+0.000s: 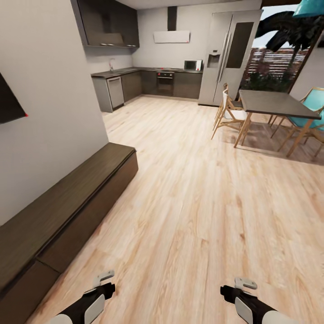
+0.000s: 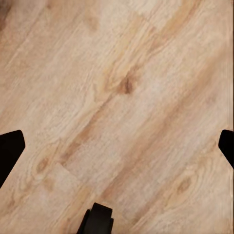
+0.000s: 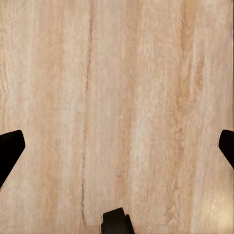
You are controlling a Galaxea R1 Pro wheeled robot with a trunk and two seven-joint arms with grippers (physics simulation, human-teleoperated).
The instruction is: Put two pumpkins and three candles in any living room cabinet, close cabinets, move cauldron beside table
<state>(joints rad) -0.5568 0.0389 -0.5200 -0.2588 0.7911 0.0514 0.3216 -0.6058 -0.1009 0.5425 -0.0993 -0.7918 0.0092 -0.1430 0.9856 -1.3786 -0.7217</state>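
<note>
The long, low dark-brown cabinet (image 1: 67,202) runs along the left wall, and its plain fronts look shut. The pumpkins, candles, cauldron and the low coffee table are out of view. My left gripper (image 1: 104,281) and right gripper (image 1: 238,285) hang low over the bare wooden floor at the bottom of the head view. In the left wrist view the left gripper (image 2: 117,146) is open, its dark fingertips (image 2: 9,148) far apart with only floor planks between them. The right gripper (image 3: 117,146) is likewise open and holds nothing.
A dark-topped dining table (image 1: 274,103) with wooden chairs (image 1: 229,112) stands at the right rear. Grey kitchen counters (image 1: 135,83) and a steel fridge (image 1: 227,54) line the far wall. A dark screen (image 1: 9,105) hangs above the cabinet. Wide wooden floor (image 1: 193,193) stretches ahead.
</note>
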